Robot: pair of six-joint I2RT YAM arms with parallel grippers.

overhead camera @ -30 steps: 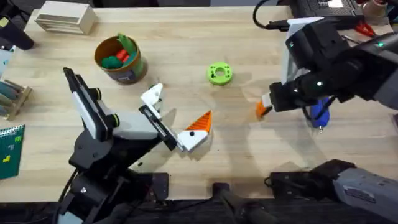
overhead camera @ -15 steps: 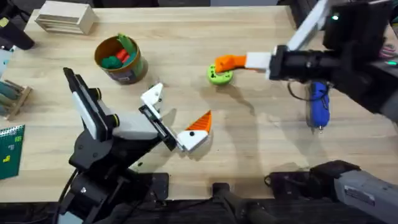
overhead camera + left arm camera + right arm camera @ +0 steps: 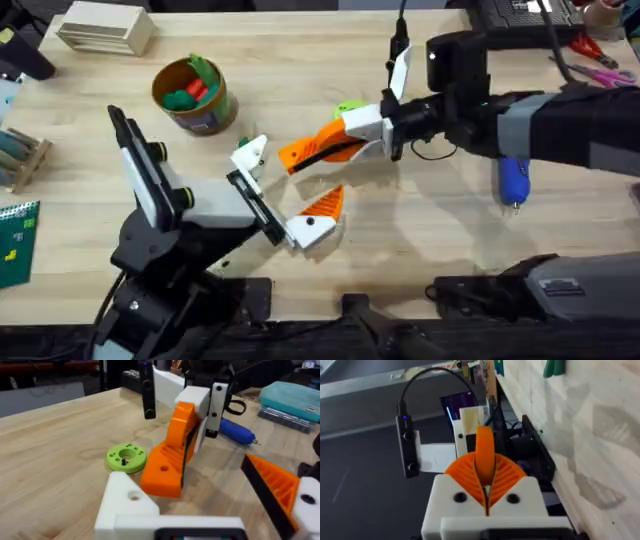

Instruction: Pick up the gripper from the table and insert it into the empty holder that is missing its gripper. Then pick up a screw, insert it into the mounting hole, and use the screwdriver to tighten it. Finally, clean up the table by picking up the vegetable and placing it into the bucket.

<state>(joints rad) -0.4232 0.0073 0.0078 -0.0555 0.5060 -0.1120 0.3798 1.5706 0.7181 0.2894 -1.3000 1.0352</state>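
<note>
right gripper (image 3: 315, 152) pinched shut on the small orange wedge-shaped plastic finger (image 3: 167, 462) | carried base-first just beside the bare white angular plastic mount (image 3: 248, 156), guessing lining up | left gripper (image 3: 278, 190) open, holding nothing, 1 orange pad fitted

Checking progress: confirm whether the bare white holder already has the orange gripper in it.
No: the holder is bare, the gripper in the right claw.

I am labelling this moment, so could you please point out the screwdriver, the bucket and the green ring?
Screwdriver (image 3: 514, 180): overhead view, blue body.
Bucket (image 3: 208, 112): overhead view, outer wall.
Green ring (image 3: 118, 455): left wrist view, flat top face.
</note>
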